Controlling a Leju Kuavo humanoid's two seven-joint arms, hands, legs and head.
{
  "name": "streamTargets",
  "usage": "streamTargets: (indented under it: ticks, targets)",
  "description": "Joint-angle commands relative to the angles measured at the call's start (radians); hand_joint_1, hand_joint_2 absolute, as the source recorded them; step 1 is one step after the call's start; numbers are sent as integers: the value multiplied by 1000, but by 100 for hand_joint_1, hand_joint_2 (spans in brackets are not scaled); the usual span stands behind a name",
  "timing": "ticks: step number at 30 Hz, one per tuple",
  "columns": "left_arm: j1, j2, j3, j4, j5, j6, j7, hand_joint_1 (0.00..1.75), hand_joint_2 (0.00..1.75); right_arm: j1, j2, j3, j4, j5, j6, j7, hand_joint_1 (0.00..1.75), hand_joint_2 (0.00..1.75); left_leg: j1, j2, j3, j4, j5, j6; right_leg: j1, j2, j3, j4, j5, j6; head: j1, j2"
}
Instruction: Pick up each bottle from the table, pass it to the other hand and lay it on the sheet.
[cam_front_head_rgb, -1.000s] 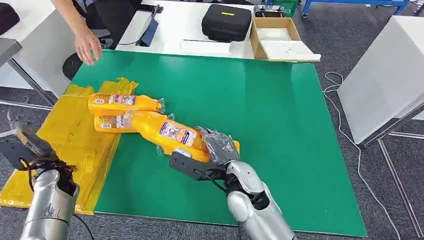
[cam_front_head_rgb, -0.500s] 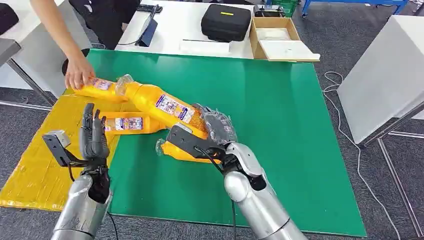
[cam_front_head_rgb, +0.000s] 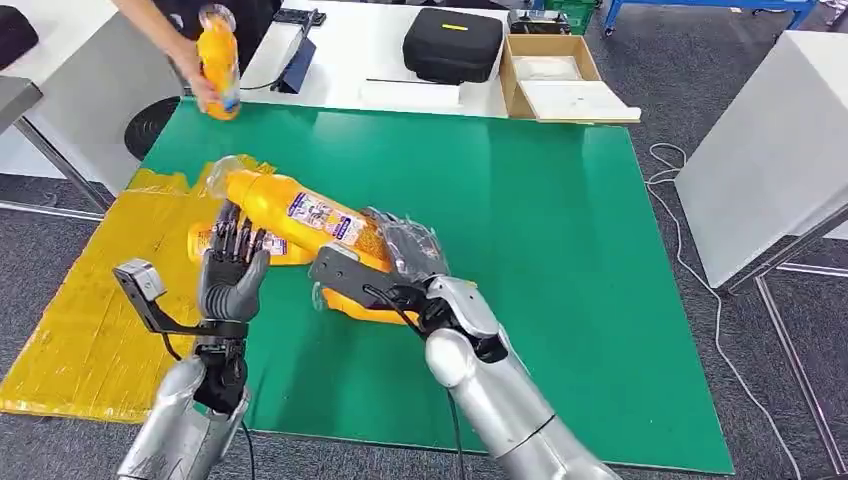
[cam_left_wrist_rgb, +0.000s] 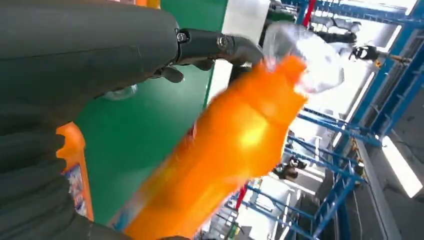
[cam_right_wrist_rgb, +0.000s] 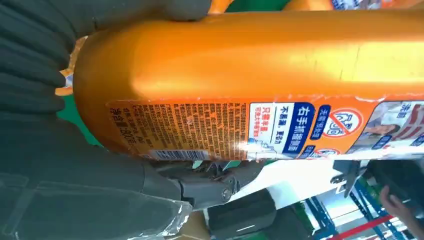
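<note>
Bottle (cam_front_head_rgb: 300, 215) at frame centre-left, gripped at its base by our right robot hand (cam_front_head_rgb: 405, 265), tilted above the counter (cam_front_head_rgb: 560, 250). Left robot hand (cam_front_head_rgb: 232, 275) open, fingers spread just beside it; handover not done. One bottle lies by the sheet (cam_front_head_rgb: 110, 300); a person holds another, upper left.

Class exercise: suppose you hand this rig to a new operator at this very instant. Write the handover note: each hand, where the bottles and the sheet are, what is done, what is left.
Right hand: grips an orange bottle by its base, raised over the green mat, cap end toward the left hand.
Left hand: open, fingers up beside that bottle, holding nothing.
Second bottle: lying at the edge of the yellow sheet.
Third bottle: in a person's hand beyond the mat.
Another bottle lies on the mat under the right hand.
Done: pickup. Left: pass to the left hand, lay on the sheet, then the rest.
</note>
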Motion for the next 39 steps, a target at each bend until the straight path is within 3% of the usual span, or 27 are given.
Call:
streamTargets:
  ticks: [1,9,16,39]
  targets:
    - [-46,40,-58,27,30,13,-7,0,175,-66,20,113,129,-9,-7,-26,175,175,1,1,4,0,-1,-3,1,0,3,0,-1,-2,0,0]
    - [-51,44,-11,49,95,-8,5,0,175,-39,50,238,125,2,-6,-28,175,175,2,2,5,0,-3,-4,2,1,4,-1,-2,-3,0,0]
    - [-101,29,0,124,219,-109,88,0,175,-23,54,409,127,-44,-30,17,175,175,3,1,6,0,-3,-5,2,0,6,-1,-3,-3,0,0]
    - [-94,-31,2,22,380,-213,255,0,175,23,54,407,161,-33,-44,35,175,175,3,-3,4,0,-2,-4,2,-4,4,-1,-3,-3,0,0]
